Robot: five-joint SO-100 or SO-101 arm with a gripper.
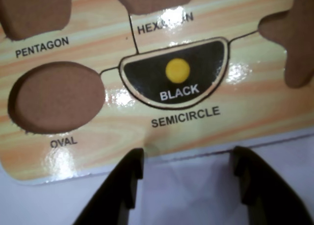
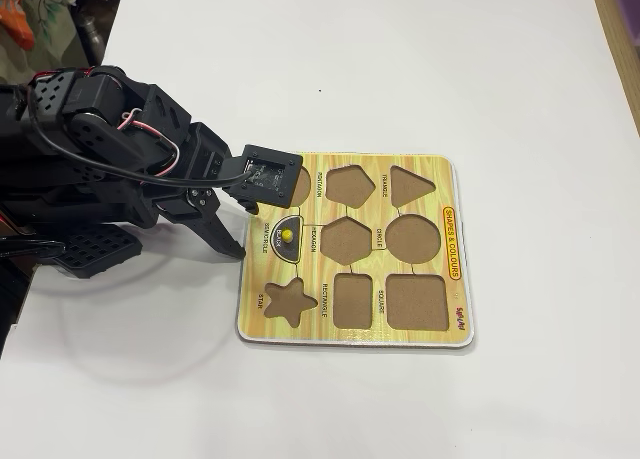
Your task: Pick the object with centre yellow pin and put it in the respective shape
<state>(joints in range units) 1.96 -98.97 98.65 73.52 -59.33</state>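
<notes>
The shape board (image 1: 98,34) has a glossy, printed yellow wood-grain face that throws bright glare spots, while its empty cutouts look matt brown and fibrous, like pressed card. The semicircle piece (image 1: 175,73) is smooth black with a shiny yellow knob (image 1: 177,70). The gripper (image 1: 186,178) is matt black plastic. The table (image 2: 520,69) is plain matt white.

You had one shape board (image 2: 452,241) on the tabletop (image 2: 520,89), and one arm (image 2: 110,139) with two fingers (image 1: 122,186). The board carried nine cutouts, as far as the fixed view showed. One held a piece, the black semicircle (image 1: 147,73) with a single yellow knob (image 1: 177,70); seven stood empty, and one lay partly hidden under the arm.
</notes>
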